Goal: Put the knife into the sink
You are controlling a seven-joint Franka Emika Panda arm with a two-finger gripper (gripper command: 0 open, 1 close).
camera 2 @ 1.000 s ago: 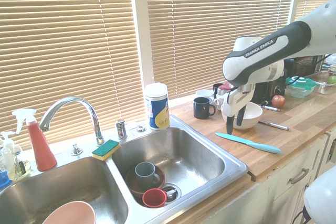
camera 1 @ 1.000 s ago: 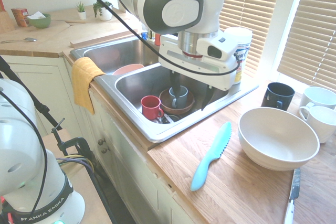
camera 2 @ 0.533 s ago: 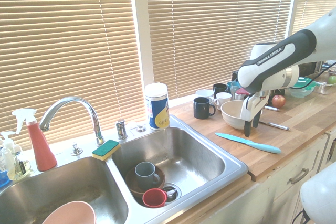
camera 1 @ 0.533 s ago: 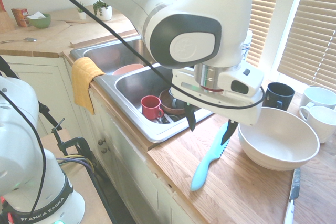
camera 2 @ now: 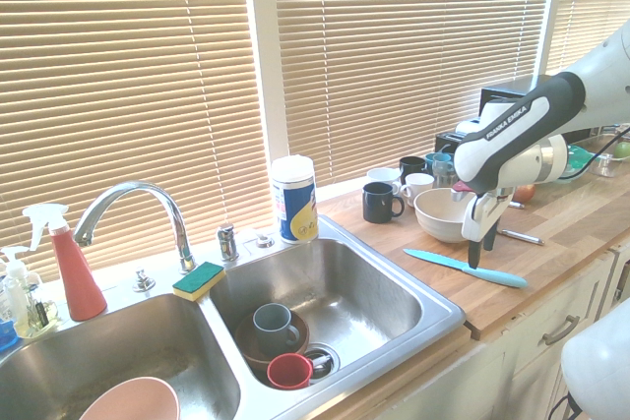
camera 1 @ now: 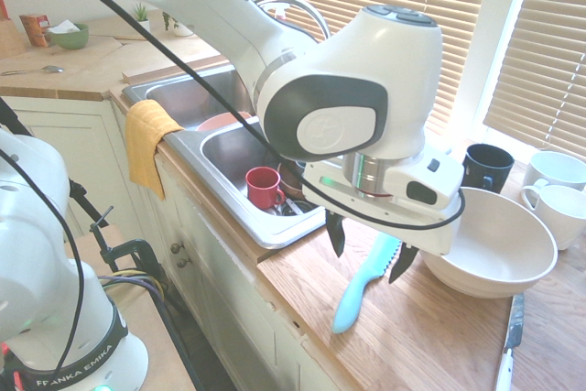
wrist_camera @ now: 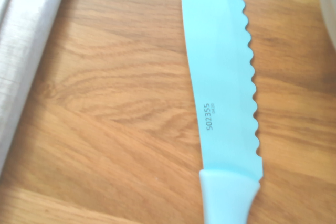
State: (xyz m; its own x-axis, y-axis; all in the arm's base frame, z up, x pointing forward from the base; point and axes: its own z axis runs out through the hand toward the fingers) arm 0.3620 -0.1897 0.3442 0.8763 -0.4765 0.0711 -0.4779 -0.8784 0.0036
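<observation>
Worktop [camera 2: 389, 258] beside the sink [camera 2: 354, 287], with arm [camera 1: 348, 70] moved a short way sideways over the last second and now brought low above the knife. Gripper [camera 1: 366, 267] spread wide and holding nothing, above the blade near the handle, so apparently nearly lined up for a grasp. Turquoise knife [camera 1: 352, 299] lying flat, unmoved, near the cream bowl [camera 1: 490, 249], with lift and carry to come.
</observation>
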